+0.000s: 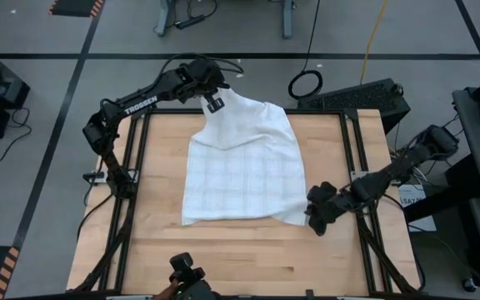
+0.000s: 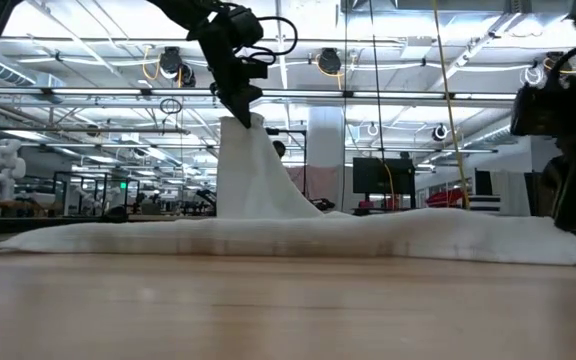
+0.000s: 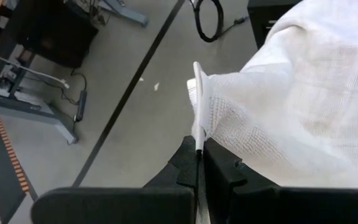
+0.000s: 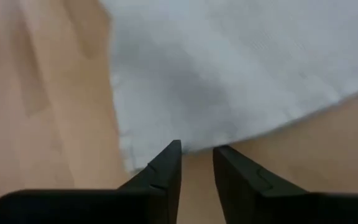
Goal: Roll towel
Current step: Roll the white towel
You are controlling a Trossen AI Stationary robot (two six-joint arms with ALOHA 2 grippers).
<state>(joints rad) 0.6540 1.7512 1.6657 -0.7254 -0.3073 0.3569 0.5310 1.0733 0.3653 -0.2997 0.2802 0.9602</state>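
The white towel with a faint grey check lies spread over the middle of the wooden table. Its far left corner is raised into a peak. My left gripper hangs over the table's far edge, shut on that corner. My right gripper is low by the towel's near right corner. Its fingers are a little open with nothing between them, their tips just short of the towel's edge. My left gripper pinches the towel's far left corner between its two fingers. A thin edge of cloth stands out past the tips. The fingers slant down from the table's far left. The corner is lifted clear, and the cloth falls from it to the part lying flat.
Black frame rails run along the table's left, right and far sides. A dark camera mount sits at the near edge. A black box stands beyond the far right corner. Bare wood shows on the near part of the table and left of the towel.
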